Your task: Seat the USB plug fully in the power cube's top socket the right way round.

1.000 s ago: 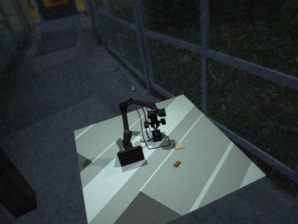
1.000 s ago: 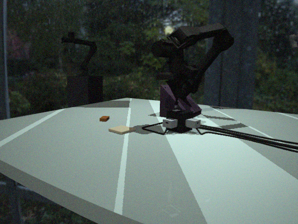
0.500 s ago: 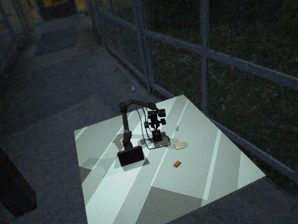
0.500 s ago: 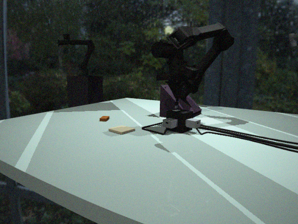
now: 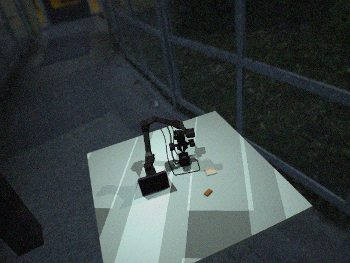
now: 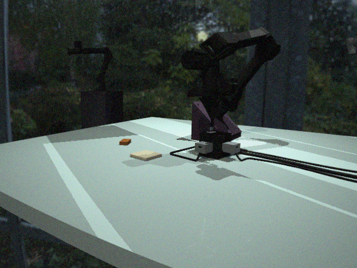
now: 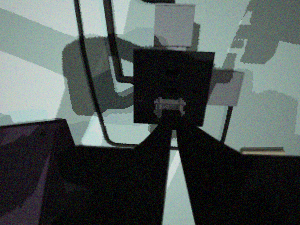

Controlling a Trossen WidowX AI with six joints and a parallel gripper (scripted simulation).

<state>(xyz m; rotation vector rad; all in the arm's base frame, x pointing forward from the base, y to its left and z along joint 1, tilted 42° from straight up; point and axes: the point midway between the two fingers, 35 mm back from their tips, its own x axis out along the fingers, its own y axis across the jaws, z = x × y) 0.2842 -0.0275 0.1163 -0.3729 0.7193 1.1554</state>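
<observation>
The black power cube (image 5: 184, 160) (image 6: 217, 152) (image 7: 172, 74) stands on the table near the arm. In the wrist view a grey-rimmed socket (image 7: 170, 105) shows on its top face. My gripper (image 5: 182, 151) (image 6: 216, 130) (image 7: 173, 122) points straight down over the cube, its fingertips nearly together just at the socket's near edge. It is shut on the USB plug, a small dark piece that I can barely make out between the dark fingertips. I cannot tell how deep the plug sits in the socket or which way round it is.
Two grey plugs (image 6: 203, 147) (image 6: 231, 147) (image 7: 174, 25) (image 7: 226, 88) sit in the cube's sides, with black cables (image 5: 186, 172) (image 6: 296, 164) (image 7: 85, 64) looping over the table. A tan tile (image 5: 210, 171) (image 6: 146, 155) and an orange block (image 5: 208, 192) (image 6: 125, 142) lie nearby. The arm's base (image 5: 153, 182) stands beside the cube.
</observation>
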